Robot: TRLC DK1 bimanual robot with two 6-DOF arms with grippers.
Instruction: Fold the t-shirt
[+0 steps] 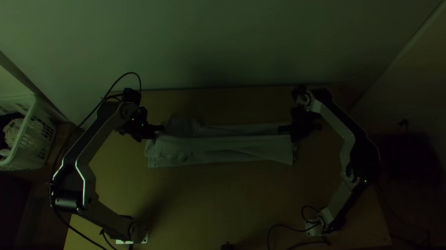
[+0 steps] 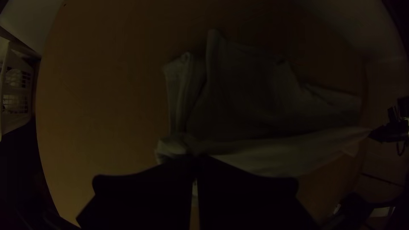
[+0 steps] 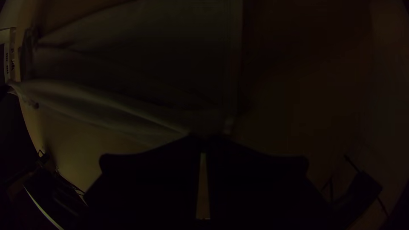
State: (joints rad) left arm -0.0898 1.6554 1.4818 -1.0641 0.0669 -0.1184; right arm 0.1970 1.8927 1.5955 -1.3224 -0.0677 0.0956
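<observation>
The T-shirt (image 1: 219, 152) lay lengthwise between my jaws. The left jaws were clamped on it at one end, the right jaws at the other, neither being nearer. The next fold, I judged, needed to go across its long axis.

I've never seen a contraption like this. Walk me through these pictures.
You're seeing a robot's left arm and right arm at a wooden table. The top view looks steeply down from a fixed camera; the other two come from cameras on the arms' wrists. On the table is a t-shirt, seen from above as a long, rumpled band. Both arms hold it, their black jaws closed on cloth near its two ends. Off to the left is a white basket.
</observation>
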